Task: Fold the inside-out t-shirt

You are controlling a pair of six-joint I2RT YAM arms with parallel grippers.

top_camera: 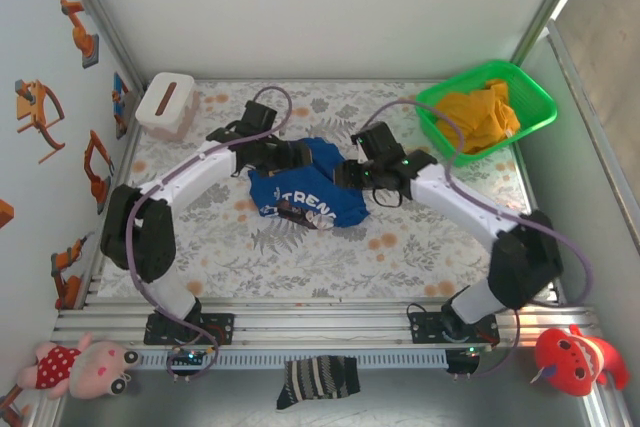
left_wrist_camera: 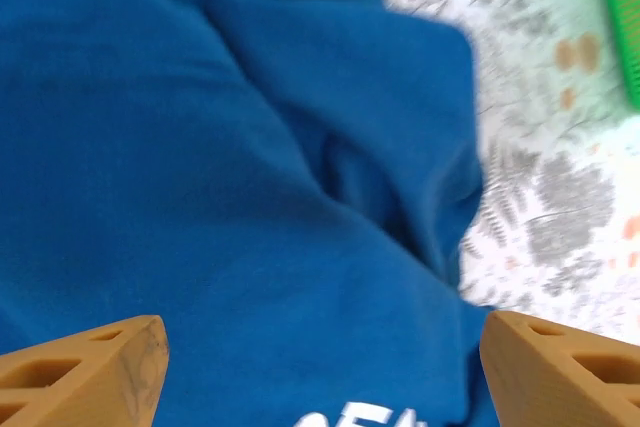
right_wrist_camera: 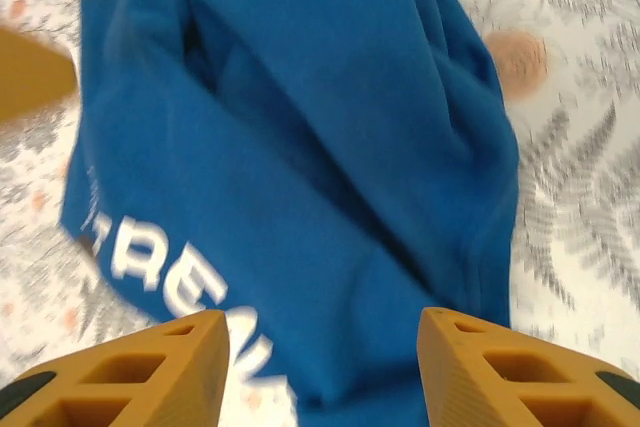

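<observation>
With left pincer [left_wrist_camera: 322, 332] and right pincer [right_wrist_camera: 322, 327] both apart above the bunched t-shirt [right_wrist_camera: 300, 147], a careless pinch may grab several layers, skewing the fold.

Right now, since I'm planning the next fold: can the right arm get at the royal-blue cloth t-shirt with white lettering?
Probably yes. The right gripper hangs close above the royal-blue cloth t-shirt with its jaws open, and nothing lies between its fingers and the cloth.
</observation>
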